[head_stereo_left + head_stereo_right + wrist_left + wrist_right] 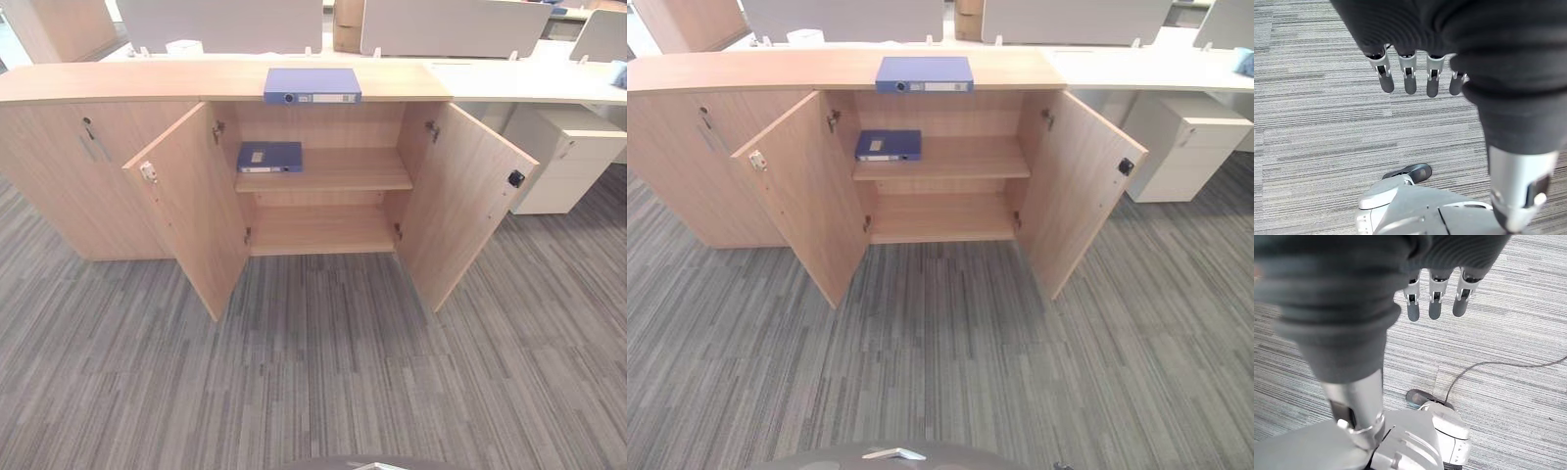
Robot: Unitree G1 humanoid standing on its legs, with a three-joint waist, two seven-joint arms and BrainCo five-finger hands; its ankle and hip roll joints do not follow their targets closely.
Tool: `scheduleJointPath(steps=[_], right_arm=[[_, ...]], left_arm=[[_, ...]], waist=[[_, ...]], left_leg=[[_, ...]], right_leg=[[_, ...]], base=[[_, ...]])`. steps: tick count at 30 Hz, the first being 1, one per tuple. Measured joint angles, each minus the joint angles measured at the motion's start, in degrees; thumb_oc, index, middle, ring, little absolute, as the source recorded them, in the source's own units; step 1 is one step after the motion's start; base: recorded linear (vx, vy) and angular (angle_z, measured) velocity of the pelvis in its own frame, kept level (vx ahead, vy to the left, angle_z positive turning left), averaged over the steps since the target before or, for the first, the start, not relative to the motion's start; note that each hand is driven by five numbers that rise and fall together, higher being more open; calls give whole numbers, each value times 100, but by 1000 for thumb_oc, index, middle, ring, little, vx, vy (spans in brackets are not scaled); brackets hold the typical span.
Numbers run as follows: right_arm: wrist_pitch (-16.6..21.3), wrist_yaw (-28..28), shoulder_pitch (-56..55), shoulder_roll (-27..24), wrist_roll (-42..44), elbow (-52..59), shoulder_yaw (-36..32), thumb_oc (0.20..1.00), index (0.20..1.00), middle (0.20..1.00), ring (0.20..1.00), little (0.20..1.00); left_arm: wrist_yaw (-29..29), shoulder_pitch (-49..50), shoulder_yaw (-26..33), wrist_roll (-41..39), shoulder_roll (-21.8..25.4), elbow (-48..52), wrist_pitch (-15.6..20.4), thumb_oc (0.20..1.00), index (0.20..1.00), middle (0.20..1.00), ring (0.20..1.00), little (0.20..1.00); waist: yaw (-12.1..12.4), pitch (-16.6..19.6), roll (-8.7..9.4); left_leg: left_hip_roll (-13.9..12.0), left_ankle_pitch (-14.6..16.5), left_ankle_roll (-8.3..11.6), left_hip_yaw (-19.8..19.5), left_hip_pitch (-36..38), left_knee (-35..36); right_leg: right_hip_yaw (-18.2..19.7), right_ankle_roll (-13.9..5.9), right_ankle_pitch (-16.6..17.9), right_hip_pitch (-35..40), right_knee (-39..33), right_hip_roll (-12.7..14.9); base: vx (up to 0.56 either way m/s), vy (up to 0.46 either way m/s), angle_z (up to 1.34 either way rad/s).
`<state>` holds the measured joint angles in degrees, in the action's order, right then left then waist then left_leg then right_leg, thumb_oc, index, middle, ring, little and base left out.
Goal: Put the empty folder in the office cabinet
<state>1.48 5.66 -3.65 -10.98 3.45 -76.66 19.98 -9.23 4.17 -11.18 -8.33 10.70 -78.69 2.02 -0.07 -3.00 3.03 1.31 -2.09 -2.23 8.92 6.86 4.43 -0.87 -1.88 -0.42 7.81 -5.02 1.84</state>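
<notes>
Office cabinet (323,211): low, wood-finish, both doors swung fully open, left door (191,211) and right door (465,201) angled outward over the carpet floor (323,382). Two levels are exposed inside: an upper shelf (343,171) and a bottom shelf (323,230).

Folder (312,85): blue lever-arch type, lying flat on the tabletop (127,80) above the open compartment, spine with label and finger hole facing outward at the front edge. A second blue folder (269,157) lies flat at the left end of the upper shelf; the rest of that shelf and the bottom shelf appear free.

Left hand (1410,73): in its wrist view, hanging over the carpet, fingers straight and relaxed, holding nothing. Right hand (1435,298): same condition in its wrist view, fingers extended, nothing held. Both are well apart from the cabinet.

Assessment: the task has not started; the robot stands back from the cabinet. An empty folder of this type should be light and stiff, with smooth board covers that may slip under a loose pinch. The covers may gape if it is lifted by one board alone. Best hold is judged to be at the spine edge overhanging or flush with the tabletop front, thumb above and fingers below, or two hands on the short sides. Free shelf space to the right of the stored folder suits placement.
</notes>
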Motion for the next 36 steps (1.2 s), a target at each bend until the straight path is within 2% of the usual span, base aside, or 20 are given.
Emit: scheduleJointPath(steps=[36], right_arm=[[1, 7, 10, 2, 0, 62, 124, 1000, 1000, 1000, 1000, 1000]], left_arm=[[-36, 16, 4, -173, 32, 2, -1, 1000, 1000, 1000, 1000, 1000]], waist=[[49, -29, 31]], left_leg=[[-13, 3, 4, 1, -3, 0]], right_leg=[[4, -3, 0, -3, -4, -9]], base=[[3, -7, 0]])
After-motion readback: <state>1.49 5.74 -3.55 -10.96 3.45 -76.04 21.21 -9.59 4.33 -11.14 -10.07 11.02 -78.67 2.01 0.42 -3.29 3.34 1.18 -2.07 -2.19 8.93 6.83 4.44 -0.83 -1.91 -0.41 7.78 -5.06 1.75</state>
